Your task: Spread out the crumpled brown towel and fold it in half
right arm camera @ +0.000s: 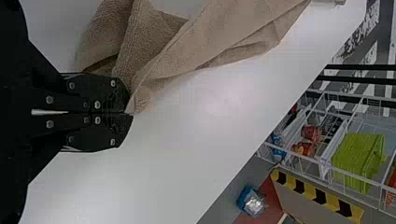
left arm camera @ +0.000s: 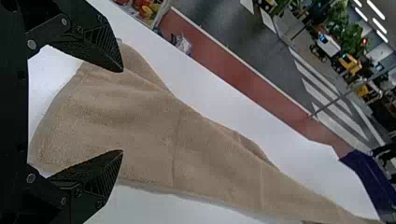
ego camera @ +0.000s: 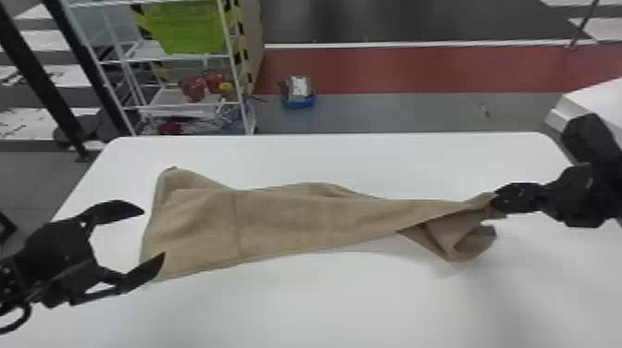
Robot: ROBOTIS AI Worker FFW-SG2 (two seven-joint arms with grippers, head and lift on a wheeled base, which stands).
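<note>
The brown towel (ego camera: 296,222) stretches across the white table, wide and fairly flat at its left end, narrowing to the right, where a loose fold hangs under its gathered corner. My right gripper (ego camera: 497,202) holds that corner; in the right wrist view the same gripper (right arm camera: 128,113) has its fingers closed on the towel (right arm camera: 187,51). At the towel's left edge is my left gripper (ego camera: 152,233), its fingers wide apart with nothing gripped. In the left wrist view, the open left gripper (left arm camera: 122,111) has the towel's wide end (left arm camera: 107,121) between and beyond its fingertips.
The white table (ego camera: 324,157) has its far edge beyond the towel. Past it stand a wire rack (ego camera: 185,99) with a green bin (ego camera: 189,27) at the back left, and a blue container (ego camera: 298,99) on the floor. A white surface (ego camera: 597,102) lies at the right.
</note>
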